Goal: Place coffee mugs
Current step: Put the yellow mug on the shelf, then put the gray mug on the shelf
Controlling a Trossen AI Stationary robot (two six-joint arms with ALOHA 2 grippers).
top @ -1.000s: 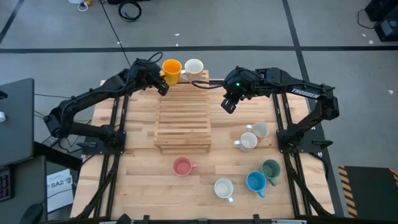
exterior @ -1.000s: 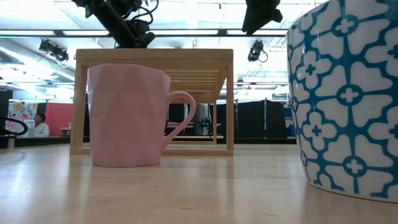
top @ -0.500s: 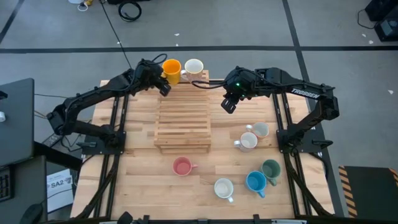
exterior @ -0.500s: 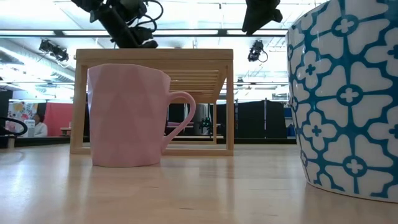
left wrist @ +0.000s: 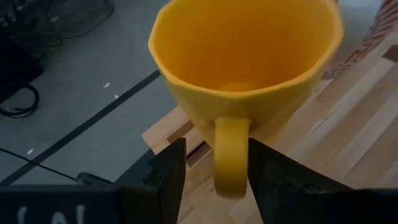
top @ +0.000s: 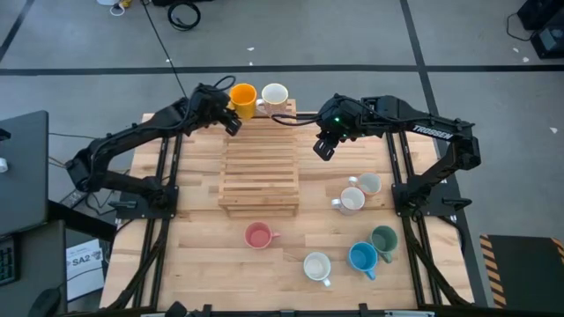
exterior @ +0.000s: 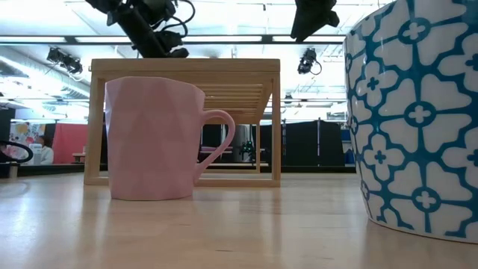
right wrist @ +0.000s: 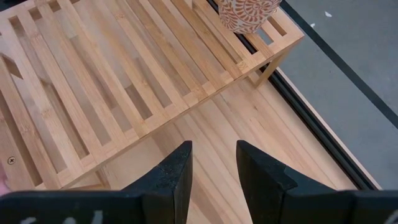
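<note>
The left tool (left wrist: 214, 171) has let go of the orange mug (left wrist: 249, 68): a second ago its fingers (left wrist: 168, 171) were pinched on the handle, and now they stand parted, one on each side of it with a gap showing. The left arm has also shifted slightly, its wrist sitting a little nearer the mug than before

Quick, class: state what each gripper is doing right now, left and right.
Left gripper: open, fingers either side of the orange mug handle, not gripping.
Right gripper: open, empty, above the table, to the right of the wooden rack.
</note>
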